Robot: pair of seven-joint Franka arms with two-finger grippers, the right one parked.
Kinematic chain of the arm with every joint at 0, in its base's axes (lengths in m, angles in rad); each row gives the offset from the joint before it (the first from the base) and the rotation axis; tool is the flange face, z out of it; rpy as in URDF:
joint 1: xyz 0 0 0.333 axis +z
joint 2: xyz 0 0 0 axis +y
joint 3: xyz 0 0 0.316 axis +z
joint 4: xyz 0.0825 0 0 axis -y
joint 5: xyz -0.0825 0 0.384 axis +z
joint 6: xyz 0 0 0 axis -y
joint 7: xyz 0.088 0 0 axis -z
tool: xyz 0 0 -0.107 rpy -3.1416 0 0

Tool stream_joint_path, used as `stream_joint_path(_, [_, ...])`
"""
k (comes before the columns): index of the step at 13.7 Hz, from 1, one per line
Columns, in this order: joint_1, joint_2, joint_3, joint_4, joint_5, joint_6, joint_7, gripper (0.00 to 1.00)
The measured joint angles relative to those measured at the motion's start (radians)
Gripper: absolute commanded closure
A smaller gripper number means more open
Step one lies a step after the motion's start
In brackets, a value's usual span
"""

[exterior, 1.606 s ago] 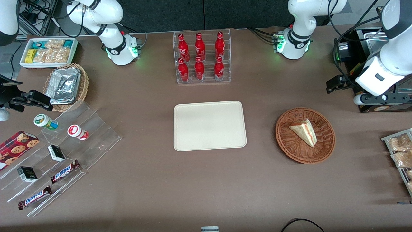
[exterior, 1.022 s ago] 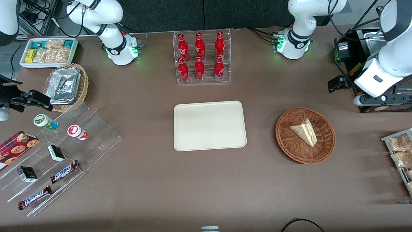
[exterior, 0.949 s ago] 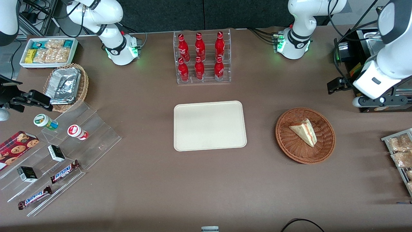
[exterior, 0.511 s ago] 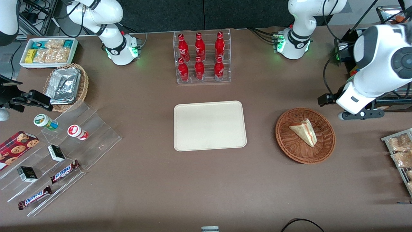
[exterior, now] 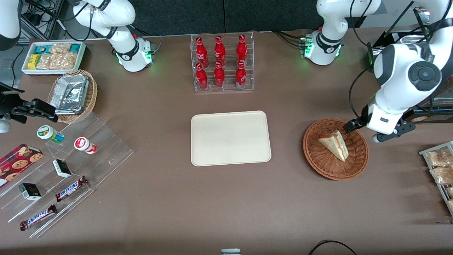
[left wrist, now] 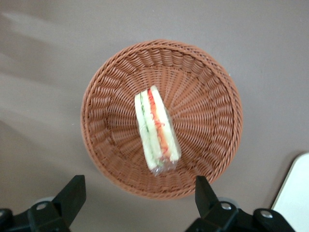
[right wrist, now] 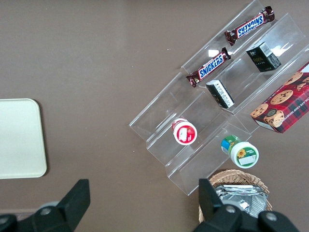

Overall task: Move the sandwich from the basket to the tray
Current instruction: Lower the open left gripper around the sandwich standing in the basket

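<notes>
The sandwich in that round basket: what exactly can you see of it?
The sandwich is a triangular wedge of pale bread, with red, green and light filling layers showing along its cut edge, apparently in clear wrap. It lies in the reddish-brown wicker basket, resting on the weave and touching nothing else. The gripper hangs above the basket, fingers open, well clear of the sandwich. The cream tray beside the basket holds nothing.

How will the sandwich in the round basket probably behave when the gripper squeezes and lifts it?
The sandwich is layered soft bread standing on edge, so it probably squashes easily and may tip sideways. Its clear wrap looks smooth, so it could slip. It lies loose in the basket, likely light. The gripper is open above the basket, touching nothing.
</notes>
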Motion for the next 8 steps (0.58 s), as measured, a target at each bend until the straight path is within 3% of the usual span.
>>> stream_joint_path(4, [-0.001,0.016,0.0,-0.068,-0.07,0.115,-0.061,0.0])
stream_joint_path(8, [0.0,0.045,0.0,-0.081,-0.078,0.116,-0.085,0.0])
